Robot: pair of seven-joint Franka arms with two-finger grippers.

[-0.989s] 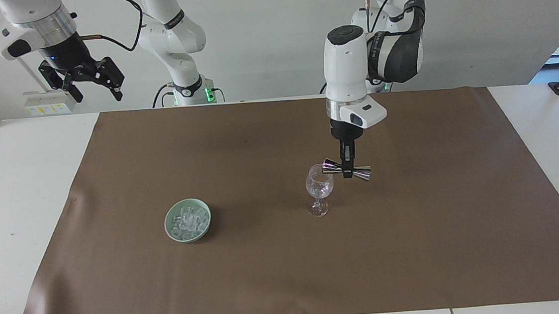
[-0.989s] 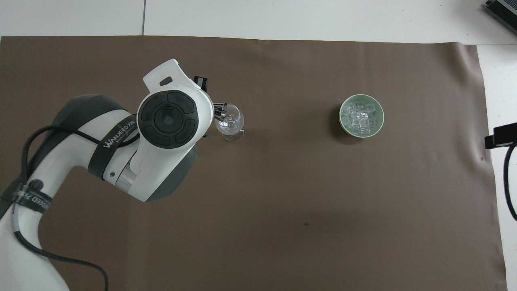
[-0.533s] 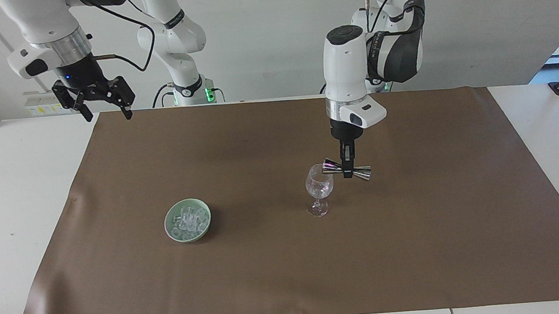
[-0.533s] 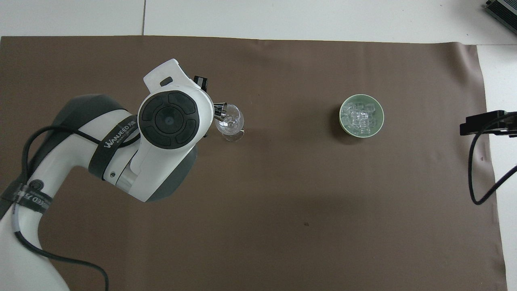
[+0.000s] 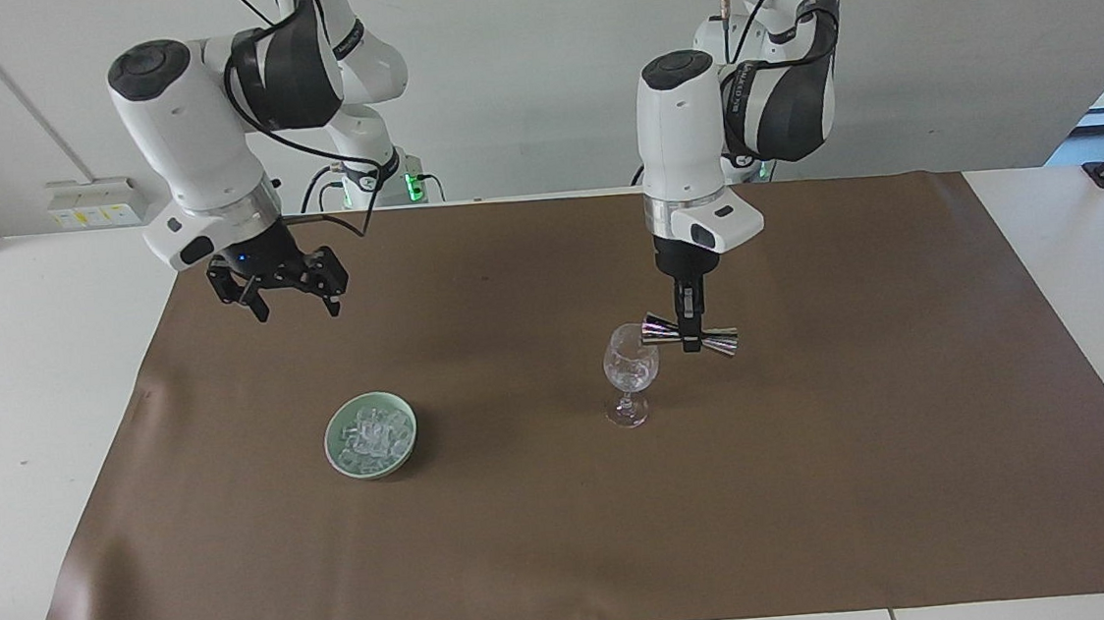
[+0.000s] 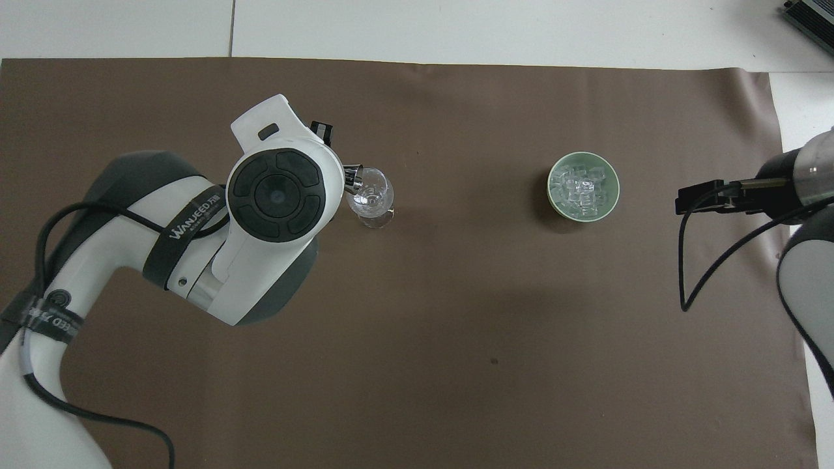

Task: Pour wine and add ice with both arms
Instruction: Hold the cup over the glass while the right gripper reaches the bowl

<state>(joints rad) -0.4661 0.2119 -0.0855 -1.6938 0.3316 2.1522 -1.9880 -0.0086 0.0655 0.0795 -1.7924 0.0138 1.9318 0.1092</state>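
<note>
White table (image 5: 17,392) against a pale wall, a brown mat (image 5: 567,506) spread over most of it.

Left gripper (image 5: 689,337): fingers pinched together on the waist of a shiny metal jigger (image 5: 690,336), held sideways. One mouth of the jigger sits at the rim of a clear stemmed glass (image 5: 630,373); contact not certain. The glass stands upright on the mat, toward the left arm's end.

Right gripper (image 5: 294,306): fingers spread wide, holding nothing, up in the air over the mat at the right arm's end.

Ice (image 5: 371,437): heap of clear chunks in a pale green bowl (image 5: 339,455) on the mat, well apart from the glass.

Change from a second ago: the right gripper was high above the table's edge; it has come down and in over the mat. The left gripper, jigger, glass and bowl sit as before.
</note>
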